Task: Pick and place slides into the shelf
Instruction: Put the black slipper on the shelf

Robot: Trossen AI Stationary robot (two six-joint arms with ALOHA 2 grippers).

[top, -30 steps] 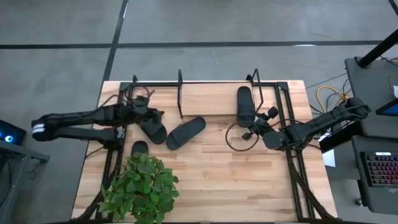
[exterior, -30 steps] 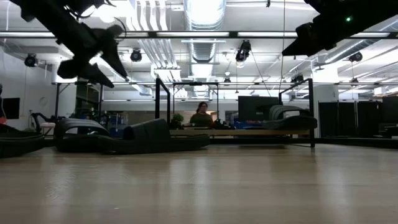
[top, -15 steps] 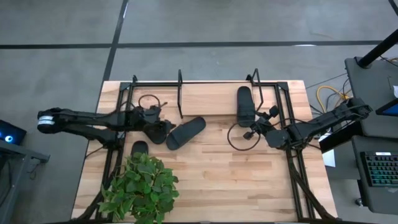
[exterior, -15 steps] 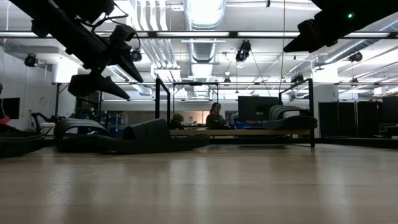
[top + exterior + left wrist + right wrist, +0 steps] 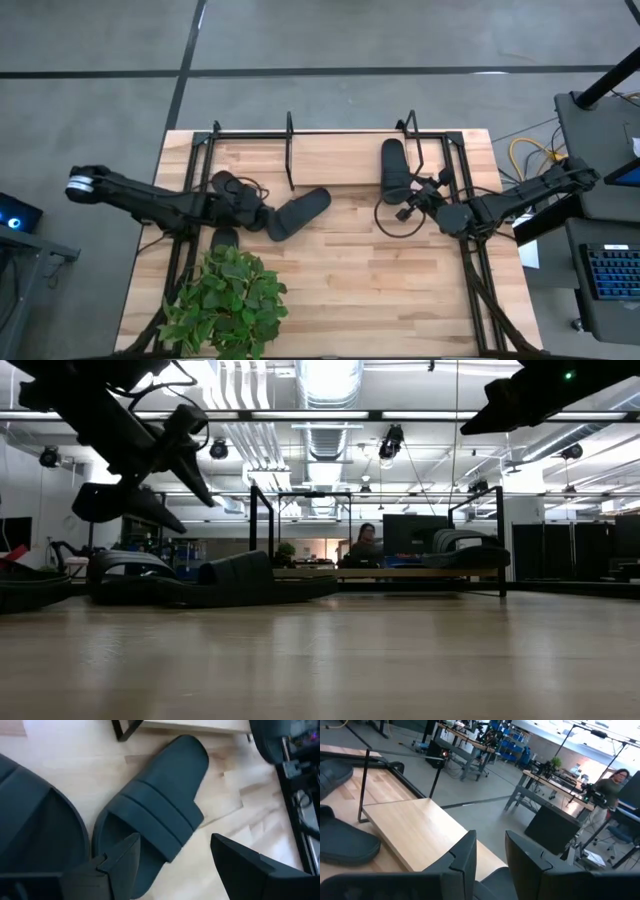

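A: We see the left gripper [image 5: 172, 857] spread over the middle slide [image 5: 155, 815] on the table [image 5: 350, 260], ready to pinch its strap.
B: Right gripper [image 5: 490, 851] empty, partly spread, beside the shelf [image 5: 330, 150] holding one slide [image 5: 394, 168].

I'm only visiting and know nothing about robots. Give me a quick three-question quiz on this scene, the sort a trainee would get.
1. True or false: one slide already lies on the shelf.
2. The left tool, jaws open, hovers over: A) the plant, B) the loose slides, C) the shelf.
3. Fill in: the right tool, beside the shelf, holds ____.
Key: 1 true; 2 B; 3 nothing.
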